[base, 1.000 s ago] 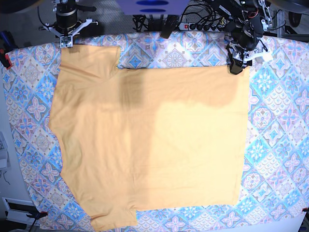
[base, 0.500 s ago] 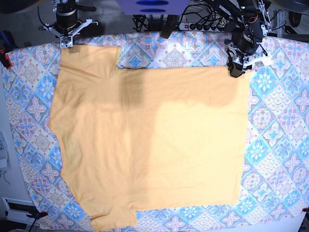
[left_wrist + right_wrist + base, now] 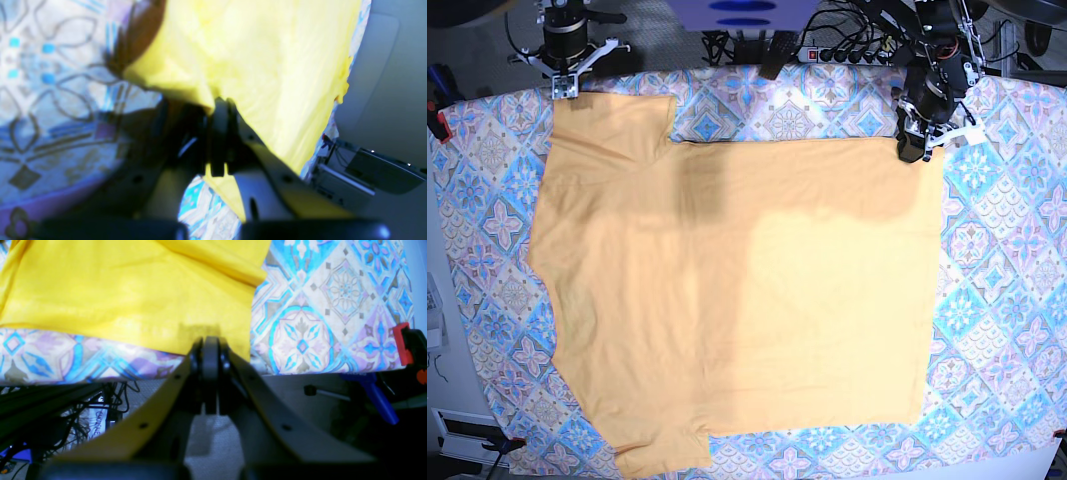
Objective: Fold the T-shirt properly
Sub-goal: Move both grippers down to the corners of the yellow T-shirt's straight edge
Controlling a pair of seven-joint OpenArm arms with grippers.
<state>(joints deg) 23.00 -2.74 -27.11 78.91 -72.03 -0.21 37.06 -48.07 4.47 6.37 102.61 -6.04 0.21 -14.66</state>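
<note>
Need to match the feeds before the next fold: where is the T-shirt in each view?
Base: the T-shirt lies spread flat, filling the middle of the picture.
Left wrist: it fills the upper centre and right, its edge pinched in the left gripper.
Right wrist: it covers the upper left, its hem just above the right gripper.
Shared landmark: the patterned tablecloth.

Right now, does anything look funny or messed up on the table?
Nothing is spilled or torn. The T-shirt lies mostly flat on the tablecloth. One odd bit: its far corner is pinched in the left gripper, so it puckers there. The right gripper is shut at the sleeve edge, holding nothing visible.
</note>
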